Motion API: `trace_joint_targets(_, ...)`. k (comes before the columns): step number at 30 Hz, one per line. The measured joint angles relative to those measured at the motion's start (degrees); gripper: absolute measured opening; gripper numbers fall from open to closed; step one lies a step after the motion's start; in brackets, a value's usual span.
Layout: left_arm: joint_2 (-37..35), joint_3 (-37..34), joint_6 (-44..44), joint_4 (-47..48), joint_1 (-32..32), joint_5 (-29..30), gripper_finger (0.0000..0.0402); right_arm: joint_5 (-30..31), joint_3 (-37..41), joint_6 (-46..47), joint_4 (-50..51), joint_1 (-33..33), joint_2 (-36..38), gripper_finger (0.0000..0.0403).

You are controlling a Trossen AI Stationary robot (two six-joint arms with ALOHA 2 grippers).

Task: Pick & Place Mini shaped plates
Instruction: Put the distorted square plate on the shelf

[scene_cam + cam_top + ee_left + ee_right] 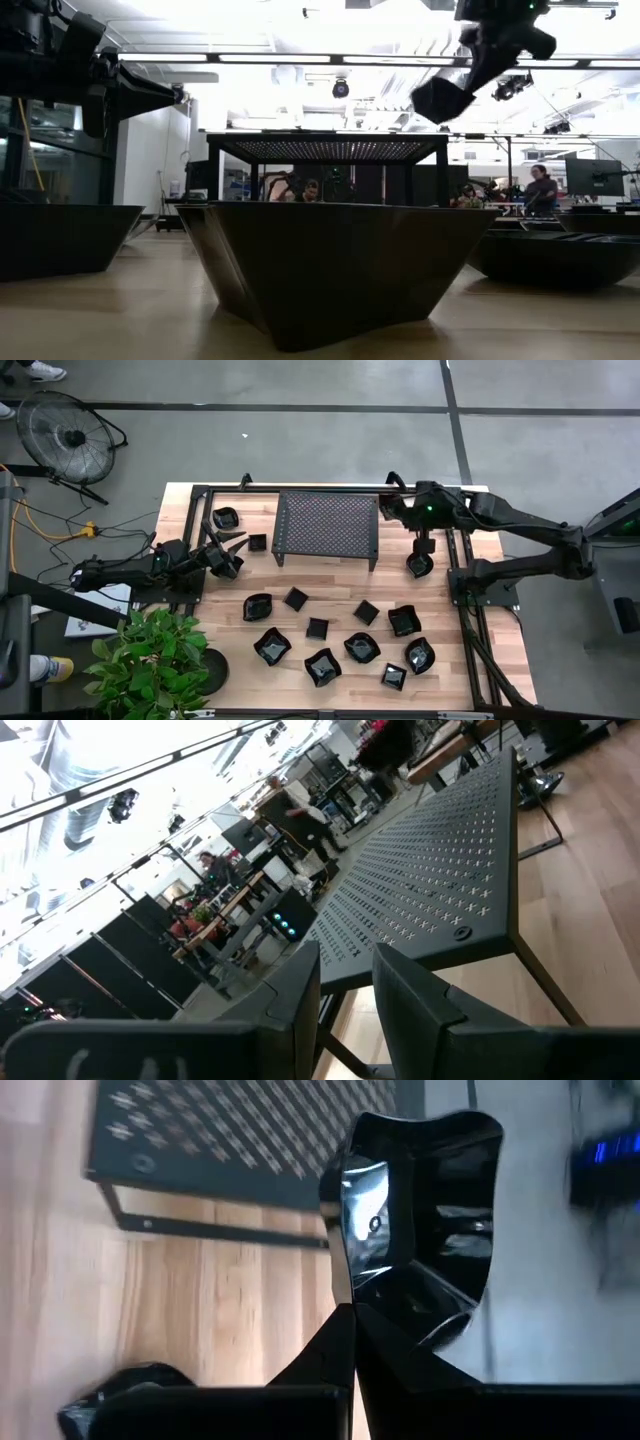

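Fingers of the right gripper (352, 1315) are clenched on the rim of one mini plate (420, 1220), a glossy black dish hanging tilted in the air just beside the right end of the mesh rack (326, 526) (in the low view it shows above the rack's top level). The step in hand looks like the carry to the placing spot. To do it well, I would keep the pinch firm, since the hold is only on an edge and the dish could swing or slip; level it before lowering, and clear the rack's corner and leg first.

The left gripper (222, 557) waits near the left end of the rack, fingers (290, 1010) a little apart with nothing seen between them. Three dishes lie close to it, a small square plate (257, 543) just beside the rack's left legs, a rounder plate (226, 518) further out and one partly under the gripper. Most of the remaining plates (320, 665) are scattered over the wooden surface (230, 630) in front of the rack, well apart from the carried one, but one lies to the right of the rack, under the right arm. A potted plant (150, 660) stands at the surface's corner beyond the left arm, out of the way
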State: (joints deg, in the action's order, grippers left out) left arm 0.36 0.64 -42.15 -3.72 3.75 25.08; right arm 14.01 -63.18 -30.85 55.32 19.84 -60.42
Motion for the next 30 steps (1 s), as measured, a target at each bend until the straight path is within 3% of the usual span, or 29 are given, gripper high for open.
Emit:
trace_joint_targets(5,0.0,0.0,0.0,0.0,0.0,0.0,0.0092,-2.8,-0.1,-12.9,-2.2,-3.5,-0.7,0.0000)
trace_joint_targets(9,0.0,0.0,0.0,0.0,0.0,0.0,0.0092,-2.4,-0.1,-17.0,-4.9,-5.2,-3.4,0.0000)
trace_joint_targets(13,0.0,0.0,0.0,0.0,0.0,0.0,0.0092,4.3,-0.1,-18.6,-8.2,-6.4,-7.9,0.0000)
trace_joint_targets(18,0.0,0.0,0.0,0.0,0.0,0.0,0.0092,11.5,-0.1,-8.8,-12.9,-5.9,-13.5,0.0000)
trace_joint_targets(30,0.0,0.0,0.0,0.0,0.0,0.0,0.0092,11.0,-4.4,9.1,-11.3,-5.6,-22.9,0.0000)
